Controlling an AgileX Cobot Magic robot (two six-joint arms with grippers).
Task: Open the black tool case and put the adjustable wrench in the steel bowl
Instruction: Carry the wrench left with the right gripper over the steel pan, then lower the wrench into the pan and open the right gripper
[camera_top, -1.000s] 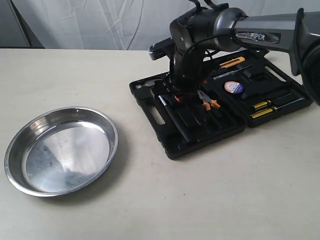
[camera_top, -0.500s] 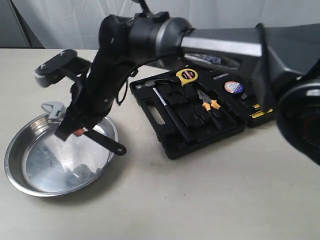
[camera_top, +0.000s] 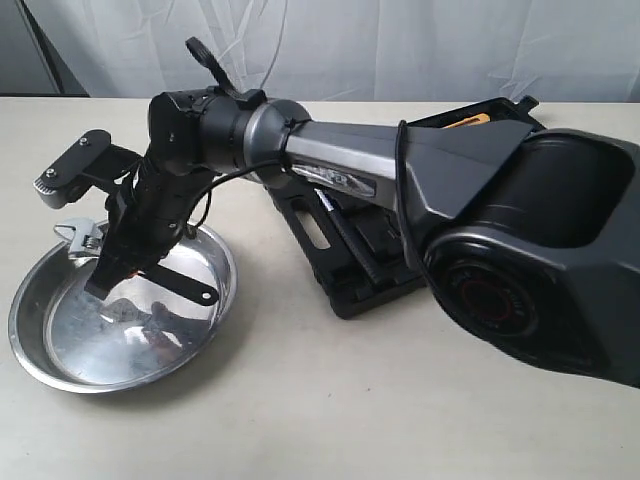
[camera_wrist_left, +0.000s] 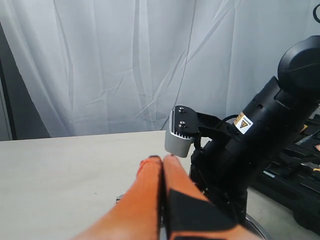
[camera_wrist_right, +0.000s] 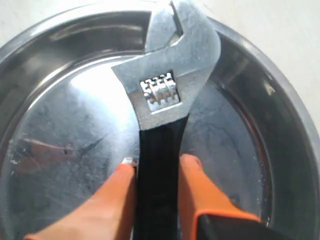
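The right gripper has its orange fingers closed part-way onto the black handle of the silver-headed steel adjustable wrench, one finger flat on each side. This grip keeps the wrench in line with the wrist and its heavy head forward. The grip sits fairly close behind the head, which I judge stops the wrench swinging.

Directly below the gripper is the wide, shallow, shiny stainless steel bowl. In the exterior view the wrench slopes, with its head up by the bowl's far rim and its handle end low over the bowl's floor. I cannot tell whether it touches the metal. The wrench looks ready for release here and should land inside the rim.

Behind the arm, back along its reach, the flat black plastic tool case lies open with its moulded slots showing.

The left gripper has its orange fingers pressed together on nothing. It is held aside, presumably to leave the bowl free.

Everything rests on a pale, matte beige table, and a creased white curtain hangs at the back.
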